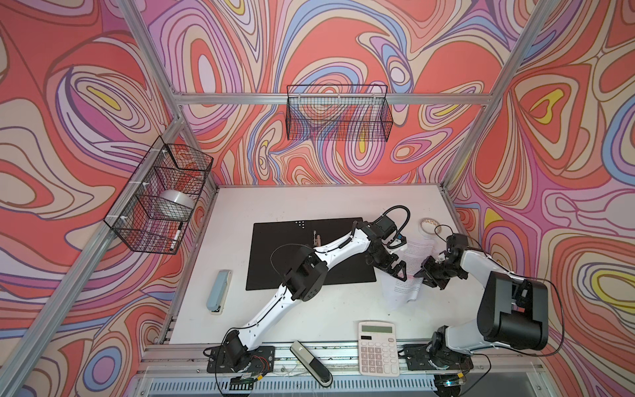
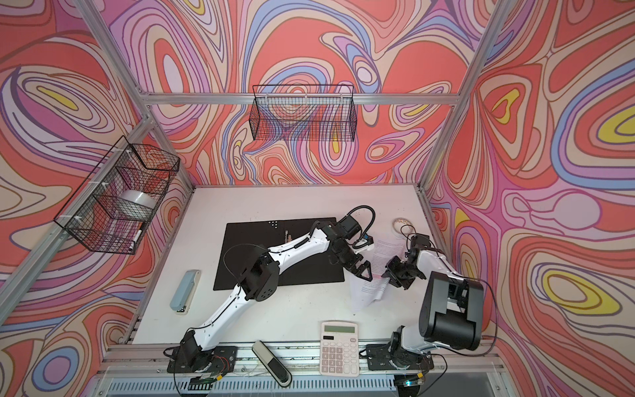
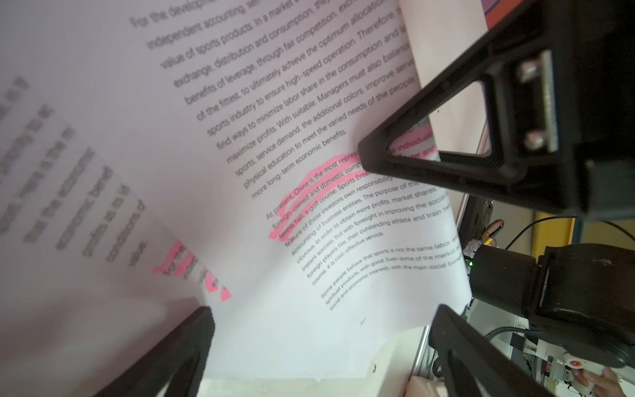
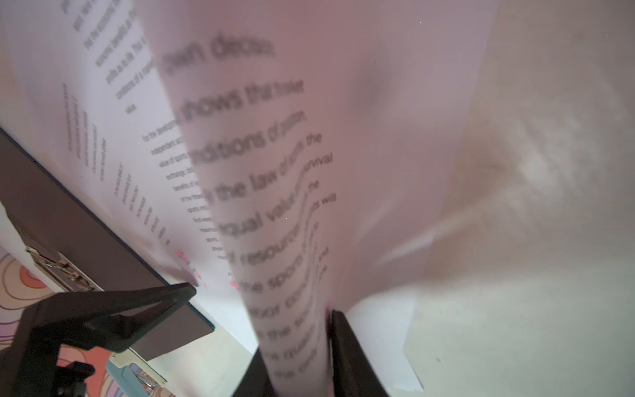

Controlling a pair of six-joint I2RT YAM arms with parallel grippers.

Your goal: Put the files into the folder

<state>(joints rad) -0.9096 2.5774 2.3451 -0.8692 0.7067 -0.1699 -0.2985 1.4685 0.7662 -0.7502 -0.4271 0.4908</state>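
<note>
The folder point(image 1: 285, 254) point(image 2: 254, 254) lies open on the white table, black inside up, with its metal clip point(image 4: 58, 264) at the spine. The files point(image 1: 400, 292) point(image 2: 369, 292) are white printed sheets with pink highlights, lying just right of the folder and buckled upward. My right gripper point(image 1: 423, 275) point(image 4: 299, 343) is shut on a raised fold of the top sheet point(image 4: 275, 137). My left gripper point(image 1: 400, 275) point(image 3: 319, 347) hovers open over the sheets' left part point(image 3: 309, 103), facing the right gripper, with nothing between its fingers.
A white calculator point(image 1: 379, 347) sits at the front edge below the files. A pale blue stapler point(image 1: 219, 291) lies left of the folder. A tape roll point(image 1: 427, 225) lies behind the files. Wire baskets point(image 1: 161, 196) point(image 1: 338, 113) hang on the left and back walls.
</note>
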